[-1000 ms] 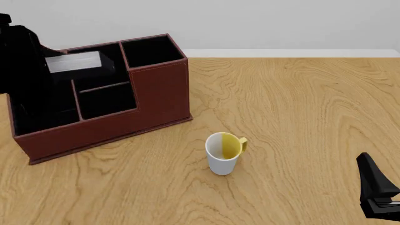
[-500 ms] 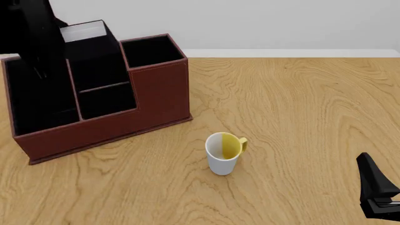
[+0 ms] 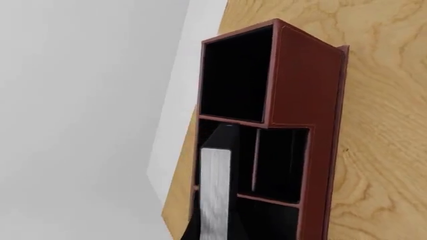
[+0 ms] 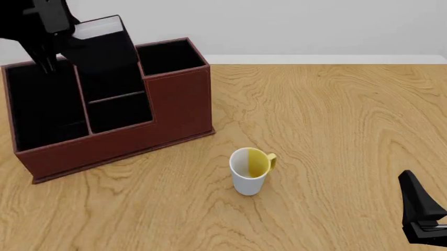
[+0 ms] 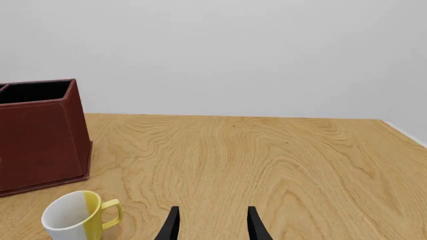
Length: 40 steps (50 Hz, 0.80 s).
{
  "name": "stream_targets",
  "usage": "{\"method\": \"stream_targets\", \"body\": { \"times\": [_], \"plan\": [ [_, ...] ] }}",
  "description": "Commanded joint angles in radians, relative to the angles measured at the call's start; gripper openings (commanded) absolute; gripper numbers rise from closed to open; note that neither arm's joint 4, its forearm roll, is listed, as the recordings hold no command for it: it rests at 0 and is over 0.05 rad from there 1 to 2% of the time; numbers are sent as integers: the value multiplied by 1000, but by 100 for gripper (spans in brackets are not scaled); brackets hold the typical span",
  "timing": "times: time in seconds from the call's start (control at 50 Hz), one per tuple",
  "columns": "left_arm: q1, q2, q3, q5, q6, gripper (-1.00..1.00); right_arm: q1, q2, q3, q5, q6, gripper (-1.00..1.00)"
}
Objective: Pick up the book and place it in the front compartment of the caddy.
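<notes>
A plain pale wall backs a wooden table (image 4: 335,120). Near the table's far left corner stands the caddy (image 4: 112,123), reddish brown with black-lined cells. The left gripper (image 4: 59,34) hangs above the caddy's far side, gripping the book (image 4: 104,44); the book is in the air, tilted, its white page edges showing at the top and its black cover sloping down toward the middle section. Its long axis runs steeply downward, roughly along the gripper's reach. In the left wrist view the book (image 3: 215,195) sits over the middle section's far cell, which is the front compartment (image 4: 120,112). By my judgement, the coming move turns on that: the book must go down where it is, into the far cell. A white and yellow mug (image 4: 249,171) stands near the table's middle. The right gripper (image 5: 211,225) rests by the near right corner, fingers apart, holding nothing, well away from the caddy.
</notes>
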Motion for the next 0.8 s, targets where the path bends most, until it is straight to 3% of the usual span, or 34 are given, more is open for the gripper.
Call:
{"method": "stream_targets", "body": {
  "times": [0.02, 0.8],
  "plan": [
    [-34, -3, -33, 37, -23, -100, 0, 0, 0, 0, 0, 100],
    [102, 38, 54, -85, 62, -100, 0, 0, 0, 0, 0, 100]
  ]
}}
